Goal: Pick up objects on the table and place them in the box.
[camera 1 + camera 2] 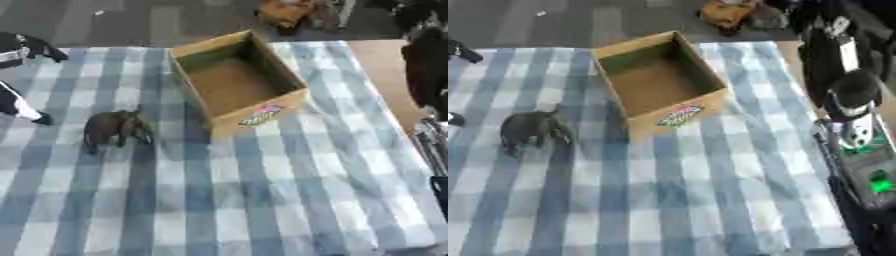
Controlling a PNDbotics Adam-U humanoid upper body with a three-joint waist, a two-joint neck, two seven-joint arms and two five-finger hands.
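On the desk [262, 200], under its blue-and-white checked cloth, I had one thing left to pick: a small dark animal figure, the toy [115, 128], standing on its legs just left of the box [238, 80] and apart from it. The box sat open and looked empty, one corner toward me, a coloured label [261, 115] on its near wall.

I judged I was at the start of the pick, with nothing held and the reach not yet made. My left hand [24, 111] showed at the left edge, beside the toy but clear of it; so little of it showed that I could not tell whether its fingers were spread or curled. The right arm ran down the right edge, and I could not make out its hand at all.

The toy's long axis lay roughly across the view, tilted a little, with what I took for the head and a hanging trunk toward the box; that end was blurred, so I held the guess lightly.

The next move, as I saw it, called for the left hand to come in over the toy's back, close across its narrow width, lift, and carry it right over the box's near-left wall.
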